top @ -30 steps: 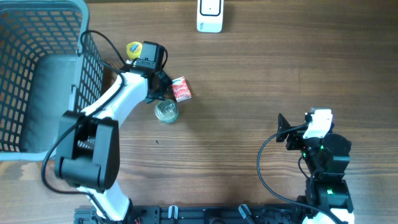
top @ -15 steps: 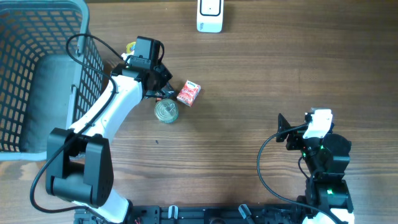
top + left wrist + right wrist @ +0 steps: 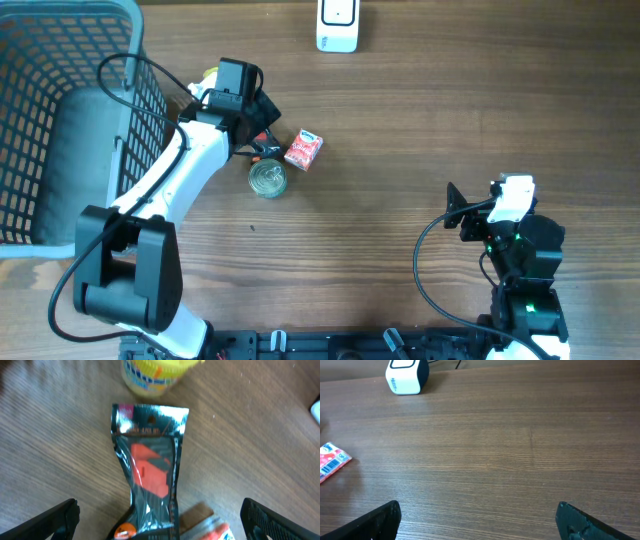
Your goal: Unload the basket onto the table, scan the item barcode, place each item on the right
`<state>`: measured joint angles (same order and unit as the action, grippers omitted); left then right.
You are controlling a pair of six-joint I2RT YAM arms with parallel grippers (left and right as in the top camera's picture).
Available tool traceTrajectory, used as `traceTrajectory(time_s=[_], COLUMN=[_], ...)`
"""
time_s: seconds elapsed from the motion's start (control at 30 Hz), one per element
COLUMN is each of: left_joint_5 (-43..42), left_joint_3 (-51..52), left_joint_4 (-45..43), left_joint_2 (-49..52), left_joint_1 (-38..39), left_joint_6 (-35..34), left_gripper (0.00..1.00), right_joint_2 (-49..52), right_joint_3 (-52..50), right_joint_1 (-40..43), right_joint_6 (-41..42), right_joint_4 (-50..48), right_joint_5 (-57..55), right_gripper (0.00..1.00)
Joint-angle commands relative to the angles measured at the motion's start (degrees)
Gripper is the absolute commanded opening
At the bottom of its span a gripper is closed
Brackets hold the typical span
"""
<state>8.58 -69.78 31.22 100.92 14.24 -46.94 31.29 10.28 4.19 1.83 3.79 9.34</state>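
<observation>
While the tin stands lidded, the basket shows grey inside.

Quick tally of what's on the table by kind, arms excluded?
Tin can: 1
Red packet: 1
Dark foil pouch: 1
Yellow container: 1
White scanner: 1
Basket: 1
Total: 6
</observation>
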Motion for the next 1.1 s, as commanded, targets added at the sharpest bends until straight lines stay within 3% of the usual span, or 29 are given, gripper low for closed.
traceTrajectory(time_s=[0.0, 0.77, 0.83, 0.93, 1.0, 1.07], left_joint_5=[3.02, -1.62, -1.64, -1.64, -1.64, -1.64], left_joint_3=[0.35, 0.35, 0.35, 0.35, 0.35, 0.35], left_joint_4=[-1.05, -5.75, -5.81, -6.67, -6.91, -7.04], left_joint_2=[2.67, 13.44, 13.64, 13.64, 13.64, 13.64], left_joint_1=[0.09, 0.13, 0.13, 0.13, 0.13, 0.13], left_joint_6=[0.17, 0.17, 0.17, 0.17, 0.17, 0.17], left_gripper=[1.0, 1.0, 0.94, 0.57, 0.42, 0.38], right_joint_2=[0.02, 0.02, 0.02, 0.02, 0.02, 0.02], right_joint_3=[1.16, 1.16, 1.16, 1.16, 1.16, 1.18], right_joint_1=[0.17, 0.17, 0.17, 0.17, 0.17, 0.17], right_joint_6=[-0.17, -0.17, -0.2, -0.2, -0.17, -0.17], right_joint_4=[-0.31, -0.28, -0.28, -0.31, -0.31, -0.31], right_joint_5=[0.04, 0.04, 0.07, 0.04, 0.04, 0.07], right_gripper=[1.0, 1.0, 1.0, 1.0, 1.0, 1.0])
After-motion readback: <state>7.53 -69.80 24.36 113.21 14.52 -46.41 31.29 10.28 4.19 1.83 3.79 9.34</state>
